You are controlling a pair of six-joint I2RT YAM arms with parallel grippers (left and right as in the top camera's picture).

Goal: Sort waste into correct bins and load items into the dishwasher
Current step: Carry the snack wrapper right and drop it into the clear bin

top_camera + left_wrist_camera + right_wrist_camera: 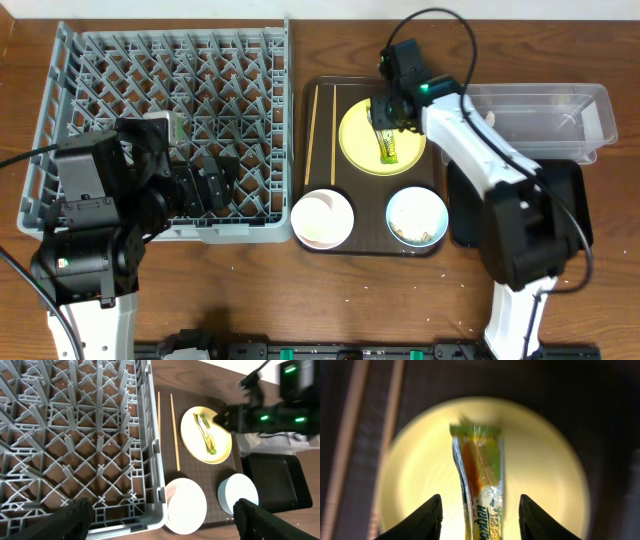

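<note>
Filling the overhead view's left, the grey pegged dish rack [160, 120] looms largest. A round yellow plate [355, 135] carries the crinkled glossy wrapper [480, 475]. Only the right wrist view shows the right gripper [481, 522] spread apart astride it, gripping nothing; the left gripper [165, 520] gapes empty.

This looks like a robotics lab bench dressed up as a kitchen clearing station rather than a real kitchen. A left arm [90, 220] and a right arm [480, 150] rise from the edge of a wood-grain desk [250, 290], and a loose black cable [440, 12] arches above. A grey dish rack [200, 80], brown serving tray [370, 205], clear plastic box [540, 110] and black tray [575, 195] serve as props.
</note>
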